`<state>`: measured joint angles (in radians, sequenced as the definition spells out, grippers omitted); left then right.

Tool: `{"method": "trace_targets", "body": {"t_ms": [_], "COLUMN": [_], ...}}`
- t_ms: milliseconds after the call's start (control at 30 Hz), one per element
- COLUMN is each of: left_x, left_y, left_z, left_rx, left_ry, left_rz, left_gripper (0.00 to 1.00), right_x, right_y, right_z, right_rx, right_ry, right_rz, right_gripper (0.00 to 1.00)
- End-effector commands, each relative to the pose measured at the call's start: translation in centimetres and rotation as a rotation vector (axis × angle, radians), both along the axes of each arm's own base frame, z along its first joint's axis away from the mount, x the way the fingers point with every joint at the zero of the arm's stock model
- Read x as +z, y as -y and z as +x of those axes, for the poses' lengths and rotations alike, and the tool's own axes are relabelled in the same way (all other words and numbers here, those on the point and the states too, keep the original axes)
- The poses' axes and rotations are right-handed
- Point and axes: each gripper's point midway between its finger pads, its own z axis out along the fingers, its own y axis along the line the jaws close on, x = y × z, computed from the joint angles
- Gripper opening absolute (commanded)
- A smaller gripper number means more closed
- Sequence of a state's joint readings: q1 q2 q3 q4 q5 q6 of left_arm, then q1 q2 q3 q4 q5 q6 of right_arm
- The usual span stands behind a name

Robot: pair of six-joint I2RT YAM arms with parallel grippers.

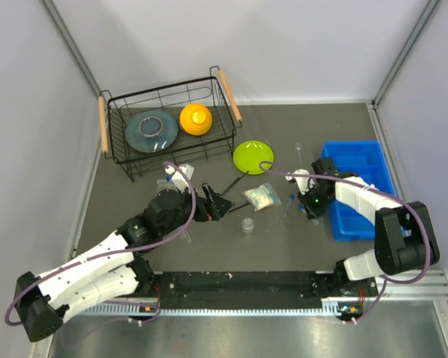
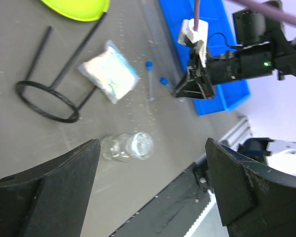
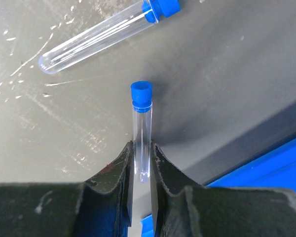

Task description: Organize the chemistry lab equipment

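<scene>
My right gripper (image 3: 141,148) is shut on a clear blue-capped test tube (image 3: 141,123), holding it just above the table beside the blue bin (image 1: 355,183). A second test tube (image 3: 101,37) lies flat on the table beyond it. My left gripper (image 2: 153,148) is open and empty, held up to the left of the small clear beaker (image 2: 130,146). The crinkly clear packet (image 2: 111,76) and the black tripod stand lie past the beaker. The thin glass rod (image 1: 299,153) lies near the bin's left side. The clear tube rack (image 1: 170,173) shows partly behind my left wrist.
A black wire basket (image 1: 119,149) at the back left holds a grey plate (image 1: 151,130) and an orange bowl (image 1: 196,119). A lime-green plate (image 1: 252,156) lies on the table mid-back. The bin's wall (image 3: 266,173) is close to my right fingers.
</scene>
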<state>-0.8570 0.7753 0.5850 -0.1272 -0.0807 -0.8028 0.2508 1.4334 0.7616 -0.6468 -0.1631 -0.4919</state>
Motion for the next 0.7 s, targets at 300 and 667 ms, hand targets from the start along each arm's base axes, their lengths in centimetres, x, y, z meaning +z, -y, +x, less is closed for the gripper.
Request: {"method": "trace_targets", "body": {"t_ms": [300,667], "left_x": [7.7,7.0], "left_y": [8.9,13.4], "left_z": [-0.8,2.4], "left_rx": [-0.312,-0.325], "left_ry": [0.005,-0.090], "left_rz": [-0.452,-0.402], "left_gripper": [0.91,0.78], "right_x": [16.3,20.0], "right_y": [-9.5,-12.9], "right_z": [0.0,-3.7], "right_rx": [0.248,0.414], "right_ry": [0.235,0.134], "right_rz": [0.696,1.008], "right_gripper": [0.11,0.11]}}
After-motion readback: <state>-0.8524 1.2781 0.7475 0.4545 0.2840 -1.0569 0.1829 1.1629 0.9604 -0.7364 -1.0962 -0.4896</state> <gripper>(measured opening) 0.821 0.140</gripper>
